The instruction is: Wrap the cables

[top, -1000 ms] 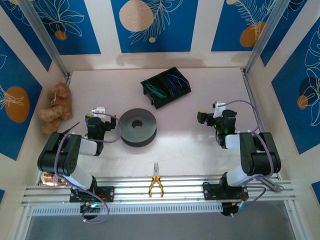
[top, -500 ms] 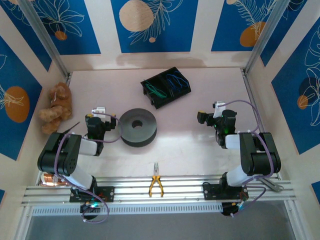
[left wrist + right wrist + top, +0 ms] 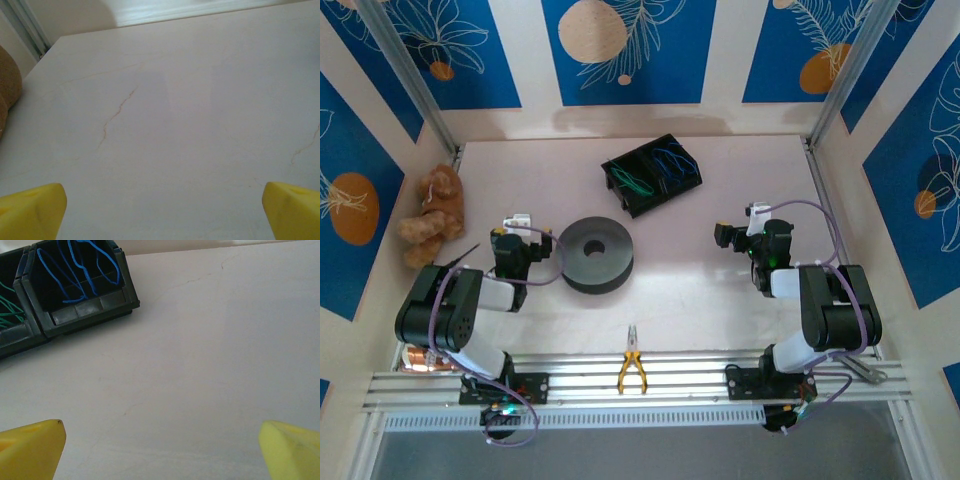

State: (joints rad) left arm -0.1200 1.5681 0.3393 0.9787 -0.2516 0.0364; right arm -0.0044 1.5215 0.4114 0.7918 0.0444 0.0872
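Jaws left and right gape; cables (image 3: 668,163) lie in black bin (image 3: 90,310).

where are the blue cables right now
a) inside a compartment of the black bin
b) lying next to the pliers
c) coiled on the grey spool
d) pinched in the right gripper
a: the blue cables sit in loose loops inside one compartment of the black bin at the far side of the table.

The surface (image 3: 200,125) is smooth, matt and faintly veined; the black bin (image 3: 95,306) on it looks like dull plastic.
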